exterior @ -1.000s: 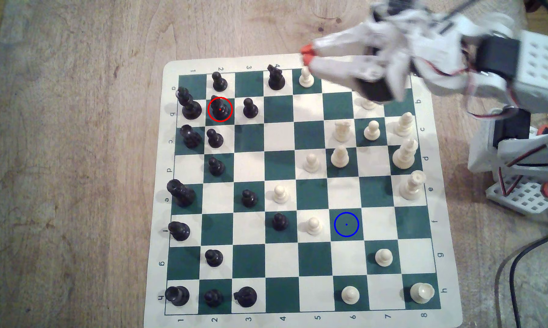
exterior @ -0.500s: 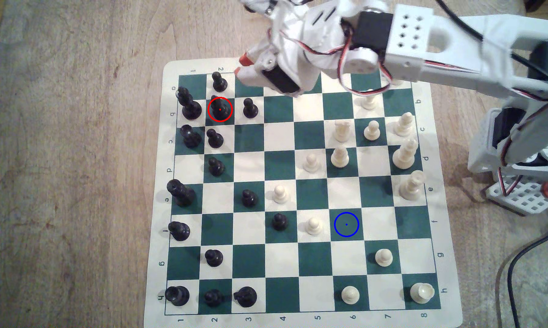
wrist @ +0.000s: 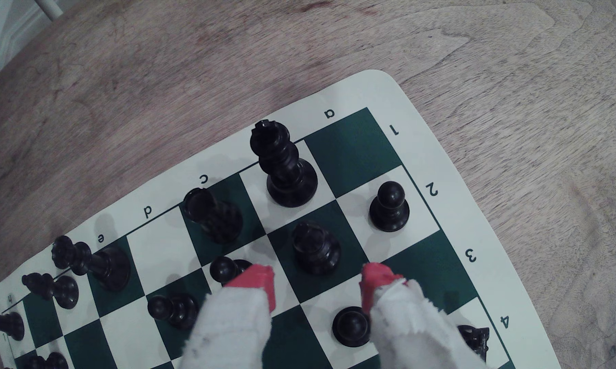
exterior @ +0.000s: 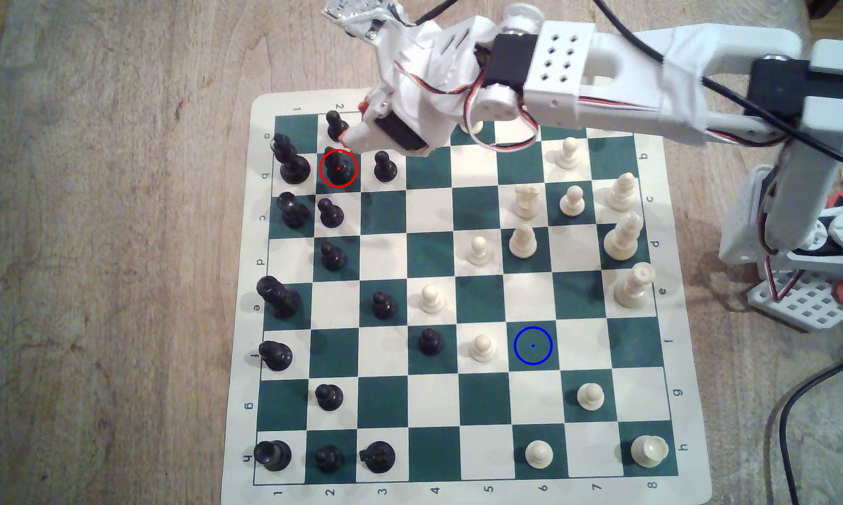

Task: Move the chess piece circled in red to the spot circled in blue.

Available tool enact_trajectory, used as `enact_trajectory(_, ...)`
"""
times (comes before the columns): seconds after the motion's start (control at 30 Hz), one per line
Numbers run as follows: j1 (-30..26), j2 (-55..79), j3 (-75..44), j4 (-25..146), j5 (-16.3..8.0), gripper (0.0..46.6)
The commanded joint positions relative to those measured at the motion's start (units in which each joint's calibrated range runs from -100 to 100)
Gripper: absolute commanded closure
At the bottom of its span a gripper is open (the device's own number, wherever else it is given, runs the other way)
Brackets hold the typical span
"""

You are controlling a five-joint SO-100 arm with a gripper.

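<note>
the red-circled bishop (wrist: pixel 315 246) stands just beyond the spread, empty pincer (wrist: pixel 317 284), untouched.

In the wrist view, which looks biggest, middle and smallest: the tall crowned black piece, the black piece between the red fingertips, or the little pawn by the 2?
1. Tall crowned piece.
2. Circled bishop-like piece, though its nearness to the camera may flatter it.
3. Pawn, clearly smallest.

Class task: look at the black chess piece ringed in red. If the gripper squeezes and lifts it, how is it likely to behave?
The ringed black piece looks glossy, so it may slip between the red fingertips. Its wide round base and slimmer top suggest it stands steadily but could tip if nudged high. It appears rigid, probably light.
</note>
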Motion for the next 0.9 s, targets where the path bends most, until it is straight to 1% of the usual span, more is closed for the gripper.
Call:
enact_trajectory(0.0,0.3,0.6,-6.5,-1.8,-0.1,34.4)
enact_trajectory(0.23,-0.3,4.4,-9.2,-3.4,-0.1,34.0)
enact_trajectory(0.4,-0.3,6.4,-9.2,-7.9,-0.4,34.5)
enact_trajectory(0.87,-1.0,9.8,-9.4,-12.4,-0.7,34.3)
